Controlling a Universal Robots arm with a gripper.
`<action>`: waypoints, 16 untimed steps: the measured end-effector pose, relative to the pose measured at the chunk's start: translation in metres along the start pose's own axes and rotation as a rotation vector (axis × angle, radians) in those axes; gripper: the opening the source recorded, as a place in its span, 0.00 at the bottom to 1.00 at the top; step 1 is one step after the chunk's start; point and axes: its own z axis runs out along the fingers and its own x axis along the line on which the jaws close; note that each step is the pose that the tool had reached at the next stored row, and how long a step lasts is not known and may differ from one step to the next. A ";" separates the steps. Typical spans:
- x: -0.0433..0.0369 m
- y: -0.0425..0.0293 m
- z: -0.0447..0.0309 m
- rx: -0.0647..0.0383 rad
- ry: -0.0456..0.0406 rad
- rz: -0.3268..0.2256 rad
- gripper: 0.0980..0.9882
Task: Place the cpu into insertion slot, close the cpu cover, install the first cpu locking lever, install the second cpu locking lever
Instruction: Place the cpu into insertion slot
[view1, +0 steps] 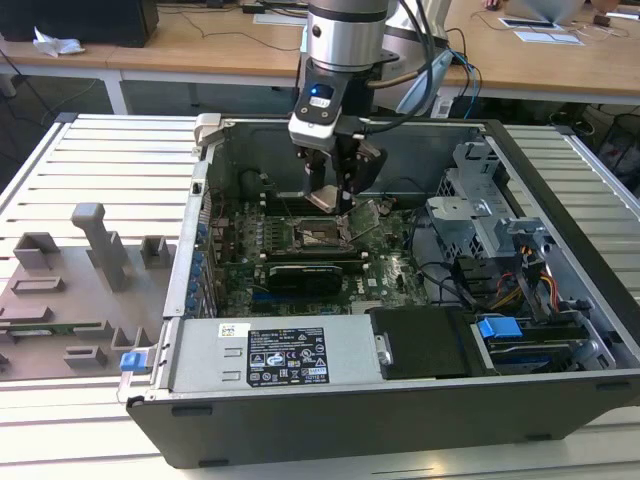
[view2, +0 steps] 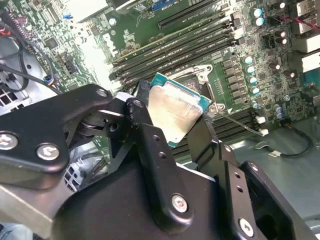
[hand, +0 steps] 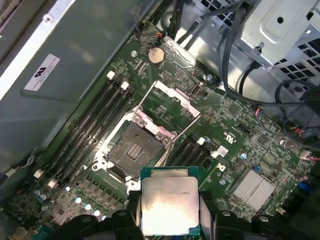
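My gripper (view1: 329, 196) is shut on the cpu (hand: 170, 206), a small square chip with a pale metal top and a green rim, pinched by its two opposite edges. It hangs above the motherboard, a short way off from the insertion slot (hand: 131, 149), whose dark contact bed lies bare. The cpu cover (hand: 172, 101), a thin silver frame, stands swung up at the slot's right edge. A thin wire locking lever (hand: 183, 131) sticks up beside the slot. In the second wrist view the cpu (view2: 172, 107) sits between black fingers (view2: 150, 142) and hides most of the slot.
The open computer case (view1: 560, 300) walls the board in. Memory slots (hand: 95, 117) flank the socket. A drive cage (view1: 470, 215) with cables stands at the exterior view's right, a power supply (view1: 285, 352) at the front. Grey fixtures (view1: 95, 245) sit on the table at the left.
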 end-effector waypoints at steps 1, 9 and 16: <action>0.0000 0.0000 0.0001 0.002 -0.0012 0.006 0.50; -0.0001 0.0003 0.0004 0.014 -0.0104 0.057 0.50; -0.0002 0.0003 0.0008 0.025 -0.0178 0.110 0.50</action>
